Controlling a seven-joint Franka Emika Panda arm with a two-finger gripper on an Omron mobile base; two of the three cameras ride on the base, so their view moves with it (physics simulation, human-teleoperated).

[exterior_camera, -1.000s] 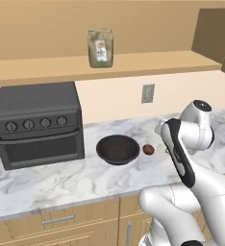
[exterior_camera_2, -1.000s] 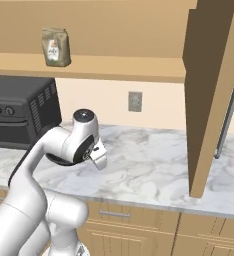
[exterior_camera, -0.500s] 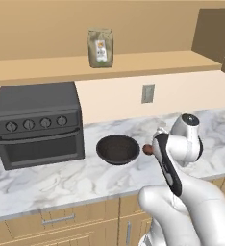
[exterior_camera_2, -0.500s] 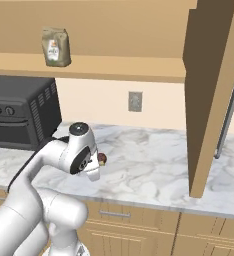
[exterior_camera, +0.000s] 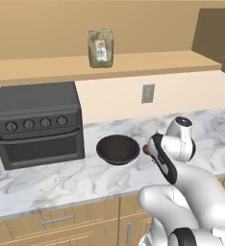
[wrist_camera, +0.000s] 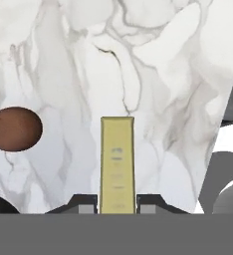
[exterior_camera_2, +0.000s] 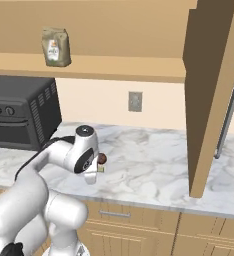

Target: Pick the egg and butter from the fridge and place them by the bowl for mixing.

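Lower than a second ago, the arm has swung down toward the desk [exterior_camera: 61, 178], and its wrist now hangs close over the marble. In the hand view the jaws are narrow and hold the butter [wrist_camera: 117, 164], a thin yellow stick pointing away from the hand. Just beyond lies the brown egg [wrist_camera: 15, 128] (already on the desk), right beside the bowl [exterior_camera: 118, 149]. Farther back stand the countertop oven [exterior_camera: 37, 122] and a paper bag [exterior_camera: 100, 47] on the shelf. I judge the butter placing is in hand; next, lower it beside the egg and release.
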